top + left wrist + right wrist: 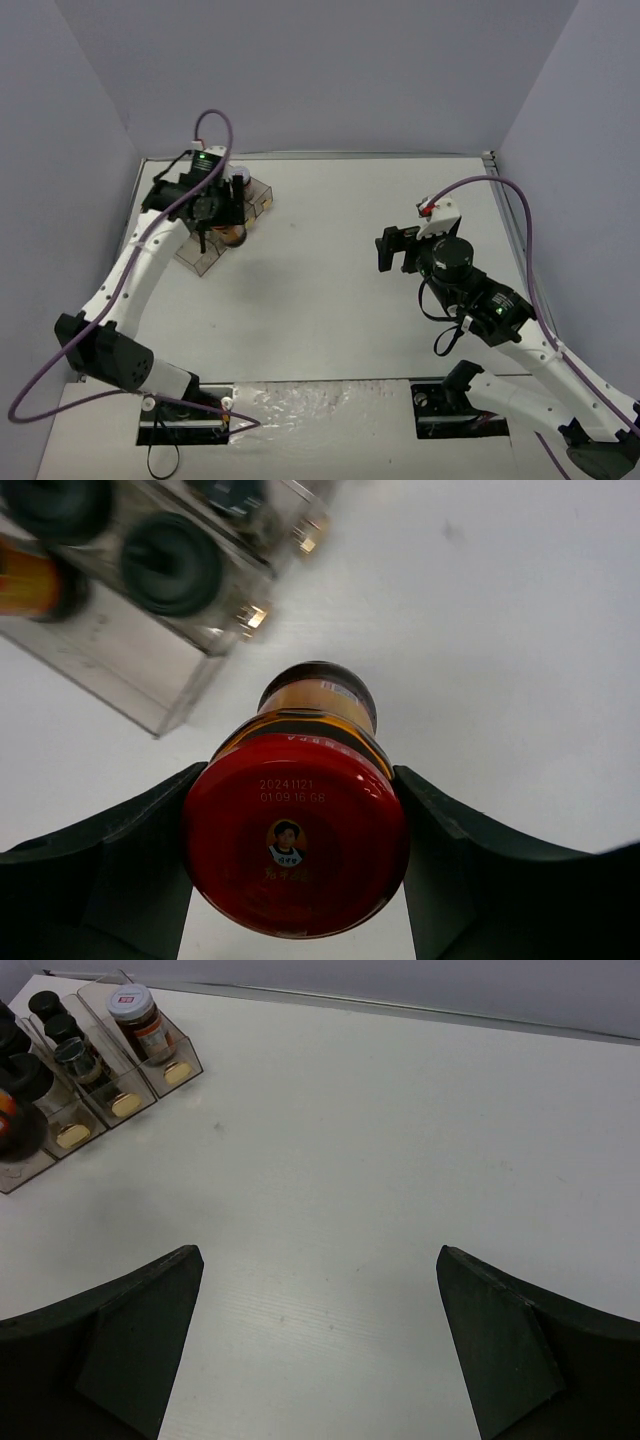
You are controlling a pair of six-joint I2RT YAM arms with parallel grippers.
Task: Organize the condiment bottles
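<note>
Viewing through the left wrist, I found the left gripper [297, 790] closed partway on the red-lidded jar [295, 845], one finger against each side of its lid. The jar was held aloft just outside a corner of the clear tray [130, 670]. Black-capped jars [44, 1004] and a white-lidded jar [135, 1015] occupied tray compartments at the far left of the table [380, 1140]. Grey walls [320, 70] bounded the table on three sides. The right gripper [318, 1255] hung spread wide, holding nothing, well apart from the tray.

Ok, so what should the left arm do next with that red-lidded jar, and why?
Probably lower it into the clear tray: the left gripper is shut on the red-lidded jar, which is just outside the tray, near slots holding black-capped jars.
</note>
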